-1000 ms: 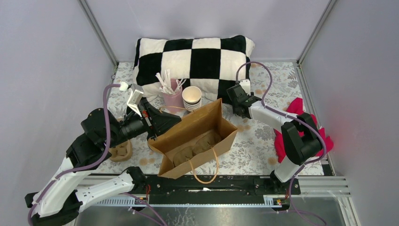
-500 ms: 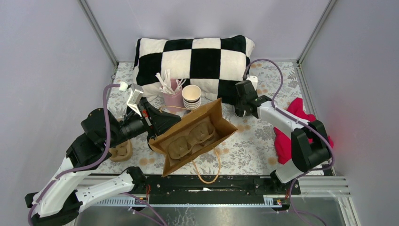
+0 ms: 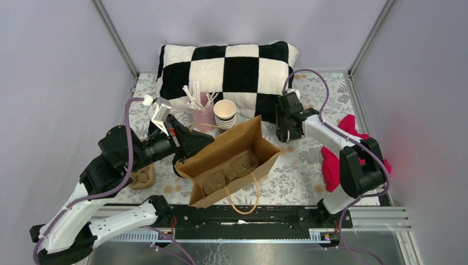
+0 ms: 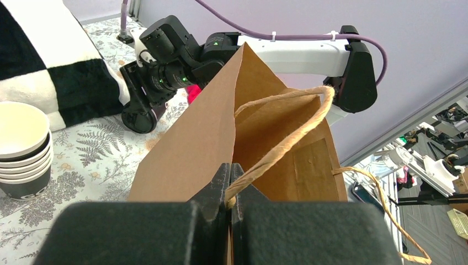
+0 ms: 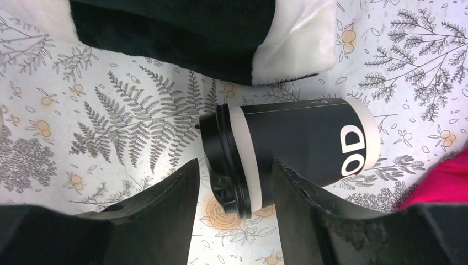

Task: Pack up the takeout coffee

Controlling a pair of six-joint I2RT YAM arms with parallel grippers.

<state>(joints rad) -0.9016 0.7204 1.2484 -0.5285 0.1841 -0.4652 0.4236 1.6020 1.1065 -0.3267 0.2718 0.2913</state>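
Note:
The takeout coffee [image 5: 298, 152], a black cup with white lettering and a black lid, lies on its side on the floral cloth, lid end to the left in the right wrist view. My right gripper [image 5: 234, 165] is open and straddles the lid end; its left finger stands apart from the lid and its right finger lies against the cup's side. From above, the right gripper [image 3: 284, 132] hides the cup. My left gripper [image 4: 229, 171] is shut on the twine handle [image 4: 287, 132] of the brown paper bag [image 3: 221, 157], holding its mouth open.
A brown cup carrier [image 3: 229, 170] sits inside the bag. Behind the bag are a stack of lidless cups [image 3: 224, 114], a pink holder with stirrers [image 3: 201, 113] and a checkered pillow [image 3: 232, 69]. A red cloth [image 3: 353, 143] lies at the right, another carrier [image 3: 142, 178] at the left.
The right gripper turned a little and stayed over the lying cup. The bag tipped toward the camera, then settled back. The left gripper kept its hold.

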